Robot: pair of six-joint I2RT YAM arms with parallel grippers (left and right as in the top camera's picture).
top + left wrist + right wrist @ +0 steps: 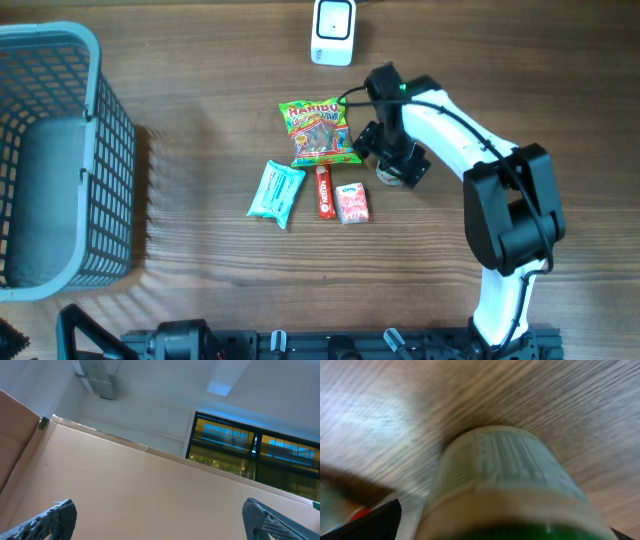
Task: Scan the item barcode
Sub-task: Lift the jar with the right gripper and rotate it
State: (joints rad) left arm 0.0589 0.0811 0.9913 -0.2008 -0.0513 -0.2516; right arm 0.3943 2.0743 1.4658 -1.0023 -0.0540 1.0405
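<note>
A small round container [505, 470] with a pale printed label and a green lid stands on the wooden table, blurred and very close in the right wrist view. My right gripper [502, 527] is open, with its jaws on either side of the container; the left fingertip [377, 521] stands apart from it. From overhead, the right gripper [392, 160] hangs over the container [386, 177], just right of the snack packets. A white barcode scanner [333, 30] stands at the back. My left gripper [160, 517] is open and empty, pointing up at a brown board.
A Haribo bag [320, 130], a teal packet [276, 192], a red bar [323, 190] and a pink packet [352, 203] lie mid-table. A grey plastic basket [110, 140] stands at the left edge.
</note>
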